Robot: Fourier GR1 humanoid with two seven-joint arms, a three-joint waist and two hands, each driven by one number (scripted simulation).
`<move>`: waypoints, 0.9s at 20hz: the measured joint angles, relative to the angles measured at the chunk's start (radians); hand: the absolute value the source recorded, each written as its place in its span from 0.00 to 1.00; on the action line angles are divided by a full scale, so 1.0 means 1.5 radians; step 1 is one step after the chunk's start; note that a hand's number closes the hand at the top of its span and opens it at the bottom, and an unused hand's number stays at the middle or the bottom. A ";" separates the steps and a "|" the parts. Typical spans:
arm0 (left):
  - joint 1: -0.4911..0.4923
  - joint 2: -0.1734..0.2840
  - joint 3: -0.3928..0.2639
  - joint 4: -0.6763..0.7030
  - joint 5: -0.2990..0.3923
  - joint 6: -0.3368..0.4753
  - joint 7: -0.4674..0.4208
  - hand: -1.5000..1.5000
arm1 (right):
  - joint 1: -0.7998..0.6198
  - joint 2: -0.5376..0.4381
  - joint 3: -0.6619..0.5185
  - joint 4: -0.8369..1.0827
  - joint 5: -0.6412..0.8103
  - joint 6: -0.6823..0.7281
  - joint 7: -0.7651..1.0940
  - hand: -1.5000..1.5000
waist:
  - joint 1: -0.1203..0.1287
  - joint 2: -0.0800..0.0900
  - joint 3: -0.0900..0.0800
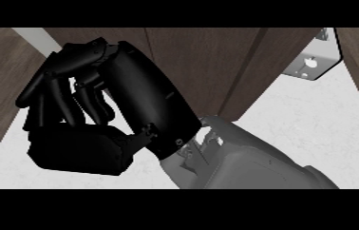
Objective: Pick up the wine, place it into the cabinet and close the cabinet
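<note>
no wine bottle or writing can be made out. the dark wood cabinet (203, 58) fills the top, its door edge angled. one black hand (105, 110), which side unclear, fingers curled inward against it; held object indiscernible.

The hand (133, 100) at centre left was glossy black, with segmented fingers (52, 98) and a smooth rounded back. Its forearm (245, 162), lower right, was matte grey with blocky panels.
</note>
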 measured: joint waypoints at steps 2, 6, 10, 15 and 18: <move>0.003 0.001 0.016 0.010 0.003 -0.012 0.010 0.00 | -0.026 0.001 -0.033 0.054 -0.028 0.041 -0.027 1.00 | -0.003 0.000 0.000; 0.018 -0.001 0.040 0.013 0.004 -0.027 0.024 0.00 | -0.059 0.002 -0.070 0.151 -0.094 0.137 -0.059 1.00 | 0.000 0.001 0.001; 0.011 -0.006 0.053 0.016 0.002 -0.033 0.039 0.00 | -0.078 0.003 -0.058 0.210 -0.186 0.269 -0.026 1.00 | 0.003 0.004 0.000; 0.010 -0.020 0.069 0.017 -0.001 -0.039 0.053 0.00 | -0.098 0.004 -0.044 0.293 -0.270 0.427 0.015 1.00 | -0.001 0.003 0.000; 0.016 -0.030 0.084 0.033 -0.004 -0.057 0.064 0.00 | -0.117 0.004 -0.052 0.356 -0.306 0.489 0.021 1.00 | -0.004 0.002 0.000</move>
